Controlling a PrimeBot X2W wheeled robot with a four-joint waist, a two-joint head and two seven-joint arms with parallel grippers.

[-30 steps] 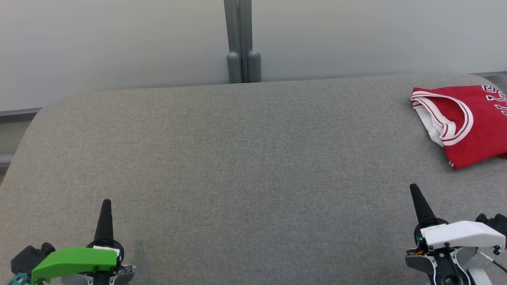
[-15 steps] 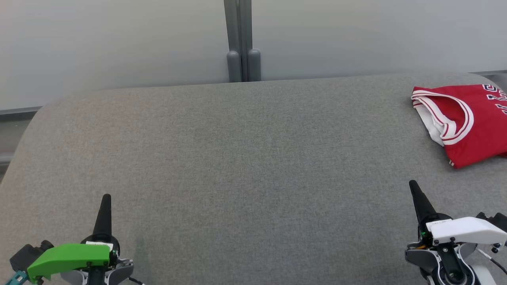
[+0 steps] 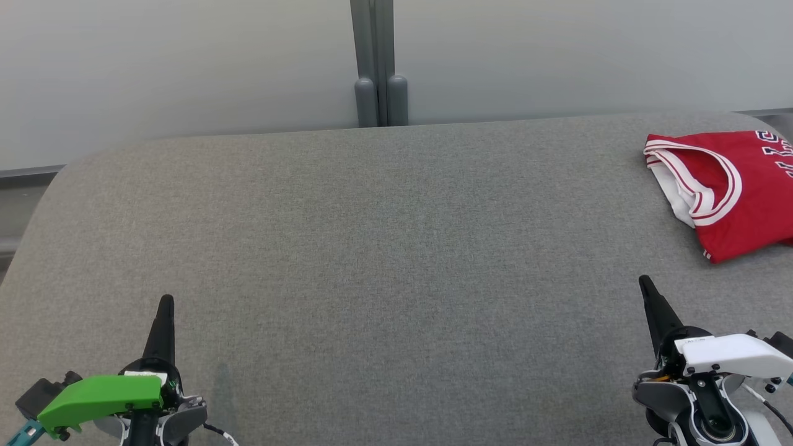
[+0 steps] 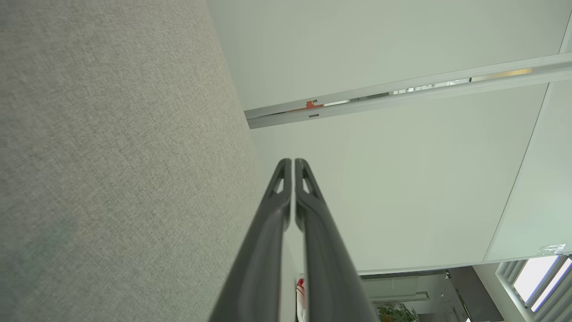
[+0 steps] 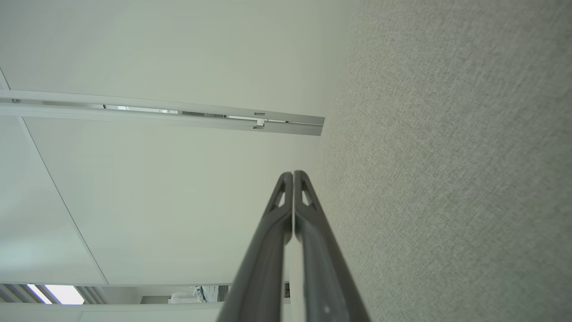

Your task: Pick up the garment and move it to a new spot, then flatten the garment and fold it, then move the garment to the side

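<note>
Left claw: nearest me at 7 o'clock, the left gripper (image 3: 165, 306) with its green cover hangs well above the cloth top. Its own camera shows the two dark fingers (image 4: 279, 210) pressed together with nothing between them.
Right claw: at 5 o'clock, the right gripper (image 3: 649, 291) with its white cover has its tip leaning slightly toward 11 o'clock. Its fingers (image 5: 308, 214) are also closed against each other and hold nothing.
Table: a wide grey fabric-covered table (image 3: 384, 248) with rounded far corners, bare across the middle.
Step in hand: I'd judge the job is at its tail end. The red jersey (image 3: 737, 186) looks folded and is already parked off to one side, with both arms apart from it.
Next move: little seems left beyond keeping the arms back. If the jersey does need another carry, the right claw would have to spread its fingers and reach toward 1 o'clock for an edge.
Jersey, place: at 2 o'clock on the far right of the table, running out of sight past the right border and well apart from both claws.
Jersey, look: red cloth in a compact, fairly flat bundle. White-and-red striped trim curves along its left side, some white lining shows, and dark lettering sits at the far corner.
Behind: pale wall panels (image 3: 186, 62) joined by a grey post (image 3: 376, 68) at 12 o'clock.
</note>
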